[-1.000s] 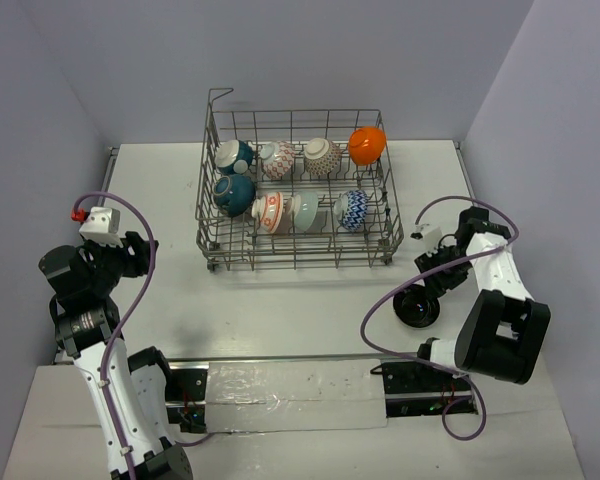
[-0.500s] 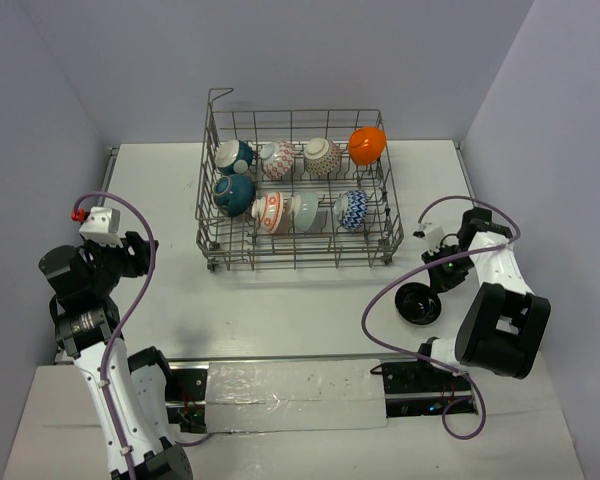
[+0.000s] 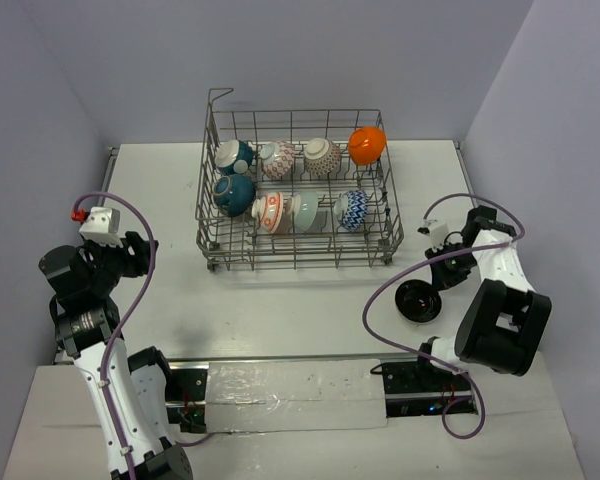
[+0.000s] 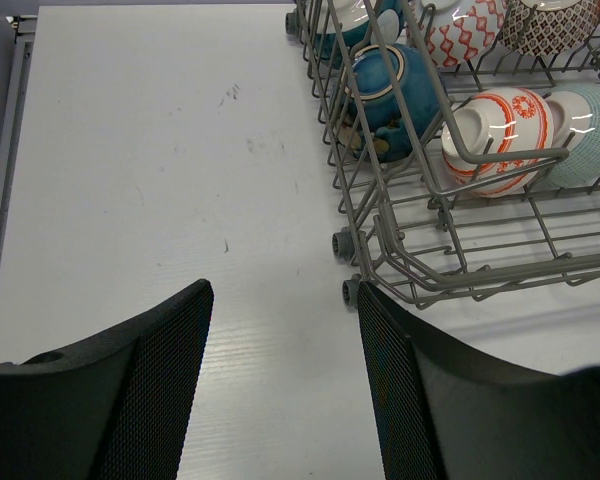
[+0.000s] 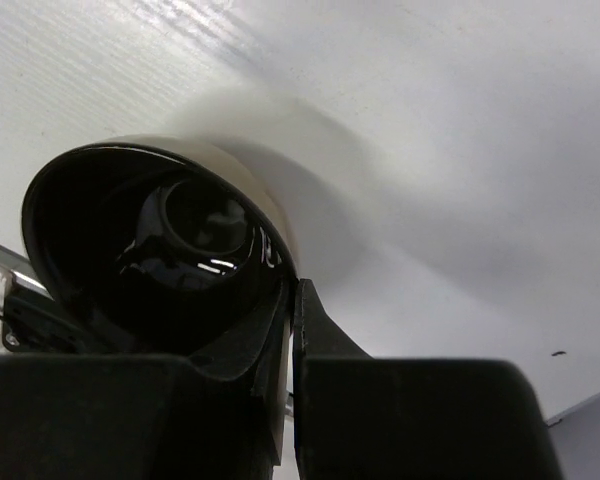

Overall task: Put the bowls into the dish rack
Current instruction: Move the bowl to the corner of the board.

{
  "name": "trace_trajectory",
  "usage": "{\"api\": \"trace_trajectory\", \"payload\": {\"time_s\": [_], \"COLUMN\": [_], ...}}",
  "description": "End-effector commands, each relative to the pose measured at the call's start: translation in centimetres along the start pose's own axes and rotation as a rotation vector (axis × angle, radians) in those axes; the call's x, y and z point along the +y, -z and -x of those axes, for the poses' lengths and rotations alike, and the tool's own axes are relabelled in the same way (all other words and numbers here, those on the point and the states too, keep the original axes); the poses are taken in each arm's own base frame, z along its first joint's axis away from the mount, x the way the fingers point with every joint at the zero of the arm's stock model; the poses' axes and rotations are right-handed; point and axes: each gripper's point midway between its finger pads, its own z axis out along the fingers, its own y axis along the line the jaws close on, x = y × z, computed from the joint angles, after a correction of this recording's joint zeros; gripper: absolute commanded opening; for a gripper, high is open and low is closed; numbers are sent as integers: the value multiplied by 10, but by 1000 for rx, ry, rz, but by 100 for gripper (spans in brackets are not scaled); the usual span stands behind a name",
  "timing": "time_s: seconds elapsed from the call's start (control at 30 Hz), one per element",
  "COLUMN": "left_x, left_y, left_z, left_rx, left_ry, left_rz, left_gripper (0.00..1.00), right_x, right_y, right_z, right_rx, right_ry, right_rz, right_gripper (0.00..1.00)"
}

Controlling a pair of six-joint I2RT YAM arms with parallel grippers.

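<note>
Looking down from the top external camera, the dish rack [image 3: 300,262] stands at the far middle of the table [image 3: 280,310]. Eight bowls sit among its tines. The back row holds a small teal bowl [image 3: 234,155], a red-patterned bowl [image 3: 277,158], a grey-patterned bowl [image 3: 322,156] and an orange bowl [image 3: 367,145]. The front row holds a larger teal bowl [image 3: 234,190], an orange-patterned bowl [image 3: 268,211], a pale green bowl [image 3: 307,212] and a blue-patterned bowl [image 3: 352,209]. The black bowl [image 3: 417,300] is outside the rack, off its front right corner, tilted, with the right pincer [image 3: 432,287] at its rim. The left pincer [image 3: 140,252] hangs over the table's left side, well apart from the rack.

From the left wrist, the left pincer [image 4: 285,300] stands wide with only bare table between its fingers [image 4: 160,370]. The rack's near corner [image 4: 400,270] lies just ahead to the right. The larger teal bowl [image 4: 385,85] and the orange-patterned bowl [image 4: 495,140] lean inside it.

From the right wrist, the right pincer [image 5: 292,300] is clamped narrow on the wall of the black bowl [image 5: 150,250], one finger inside and one outside. The bowl's glossy mouth faces the camera and its shadow falls on the table [image 5: 430,150]. Whether it touches the table I cannot tell.
</note>
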Motion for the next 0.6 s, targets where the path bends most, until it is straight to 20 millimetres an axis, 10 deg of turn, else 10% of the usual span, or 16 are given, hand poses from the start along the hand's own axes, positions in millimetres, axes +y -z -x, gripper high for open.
{"api": "trace_trajectory", "payload": {"time_s": [0.0,0.57], "left_x": [0,0], "left_y": [1,1], "left_z": [5,5], "left_rx": [-22,-21], "left_ry": [-10,-11], "left_rz": [1,0], "left_gripper": [65,65], "right_x": [-32,-84], "right_y": [20,39], "right_z": [30,75], "right_rx": [-104,-194], "right_ry": [1,-84], "right_rz": [-128,-224], "right_gripper": [0,0]}}
